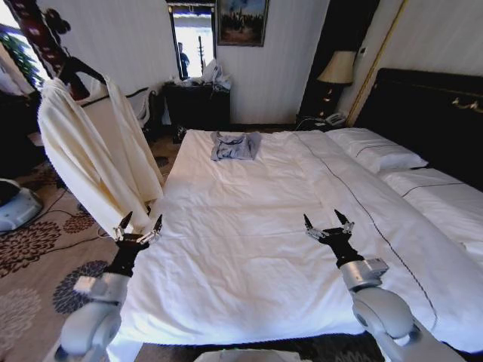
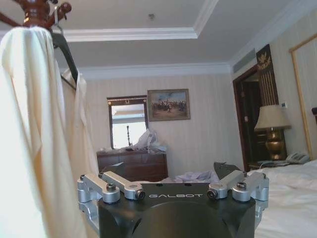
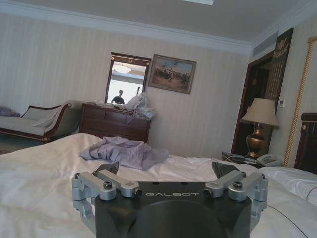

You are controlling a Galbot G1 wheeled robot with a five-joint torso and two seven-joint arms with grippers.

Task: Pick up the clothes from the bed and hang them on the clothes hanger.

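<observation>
— Where is the cream top (image 1: pixel 94 154) right now?

— Upper left of the head view, draped over the dark hanger (image 1: pixel 81 69) on the reddish wooden post (image 2: pixel 35 11). It falls in long folds, so its long axis runs up and down, the hem ending just above the left gripper (image 1: pixel 137 226).

— So it's off the bed (image 1: pixel 249 249)?

— Yes. The only garment on the white sheets is the small grey-blue one (image 1: pixel 235 145), up near the far edge of the bed at the centre top of the frame, well apart from both arms.

— How do the jaws stand?

— Both spread wide and holding nothing. The left gripper sits at the bed's left edge, lower left of the frame, fingers pointing up. The right gripper (image 1: pixel 329 227) hovers over bare sheet, lower right of centre.

— Which arm is nearer the top?

— The left, clearly. The top hangs above it and a little to the left in the frame; the right gripper is well apart, across the bed.

— And the task?

— I'd judge the hanging is done: the top sits on the hanger's shoulders, and neither gripper touches it.
</observation>
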